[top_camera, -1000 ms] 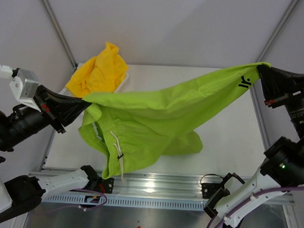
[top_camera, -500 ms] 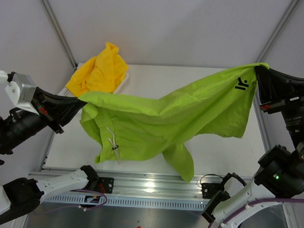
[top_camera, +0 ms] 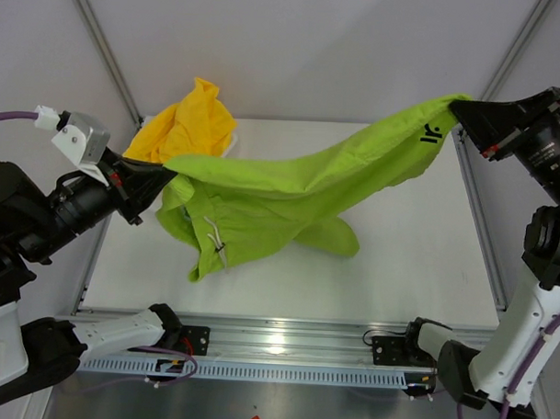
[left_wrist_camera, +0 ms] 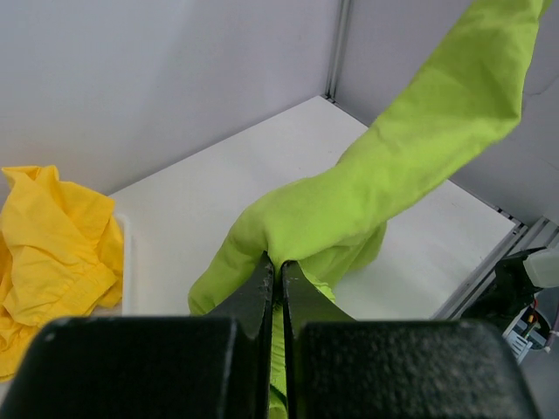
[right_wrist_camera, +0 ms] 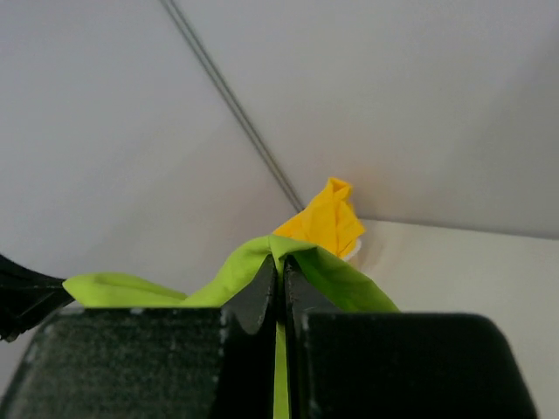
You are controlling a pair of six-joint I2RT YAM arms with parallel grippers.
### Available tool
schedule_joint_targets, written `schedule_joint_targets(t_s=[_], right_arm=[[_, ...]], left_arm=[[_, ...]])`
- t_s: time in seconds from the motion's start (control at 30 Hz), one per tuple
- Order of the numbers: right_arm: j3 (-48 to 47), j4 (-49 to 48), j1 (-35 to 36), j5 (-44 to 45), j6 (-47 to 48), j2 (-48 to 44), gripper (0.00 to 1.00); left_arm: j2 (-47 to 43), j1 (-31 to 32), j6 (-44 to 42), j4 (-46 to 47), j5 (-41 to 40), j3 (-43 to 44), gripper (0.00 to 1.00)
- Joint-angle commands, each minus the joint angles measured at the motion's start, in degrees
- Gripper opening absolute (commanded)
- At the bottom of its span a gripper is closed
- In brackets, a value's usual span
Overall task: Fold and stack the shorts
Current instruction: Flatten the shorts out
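Top view: I log left gripper [top_camera: 162, 173] and right gripper [top_camera: 456, 107] both clamped on lime green shorts [top_camera: 299, 187], strung between them above table [top_camera: 416, 269]. Over the last second, right end went inward and back, and loose leg swung inward (shake-out, I judge).
Left wrist: jaws pinched on green edge; yellow shorts [left_wrist_camera: 52, 244] heaped apart, untouched.
Right wrist: jaws nipped on green corner.
Folding not begun.

Yellow shorts [left_wrist_camera: 52, 253] cut off at left wrist view's edge; basket [top_camera: 230, 148] beneath apparently mostly hidden; logo [top_camera: 431, 135] on lime shorts [top_camera: 290, 182] not visible in that view.
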State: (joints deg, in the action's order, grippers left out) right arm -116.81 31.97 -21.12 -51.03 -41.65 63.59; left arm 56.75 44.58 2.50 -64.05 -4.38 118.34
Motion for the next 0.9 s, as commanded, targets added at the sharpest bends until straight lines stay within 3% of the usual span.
schedule_joint_targets(t_s=[0.0,0.27,0.47,0.67,0.87], right_arm=[[-6.7,12.4,10.2,9.7,11.8,0.9,0.0],[-6.4,22.5,40.3,33.1,24.8,-2.9,0.0],[-9.0,21.3,40.8,34.0,25.7,-9.4,0.0],[-6.9,14.5,33.8,22.8,21.9,-16.4,0.0],[-10.0,13.1,31.4,21.6,16.3,-17.4,0.0]], left_arm=[[-0.1,-0.5,-1.5,2.6,-0.8,1.2,0.0],[-3.0,-0.5,-2.1,3.3,1.4,-0.7,0.0],[-6.5,-0.5,-2.3,5.1,7.7,-3.7,0.0],[-8.8,-0.5,1.0,6.0,19.7,-1.4,0.0],[-10.5,-0.5,3.1,7.2,27.4,2.9,0.0]])
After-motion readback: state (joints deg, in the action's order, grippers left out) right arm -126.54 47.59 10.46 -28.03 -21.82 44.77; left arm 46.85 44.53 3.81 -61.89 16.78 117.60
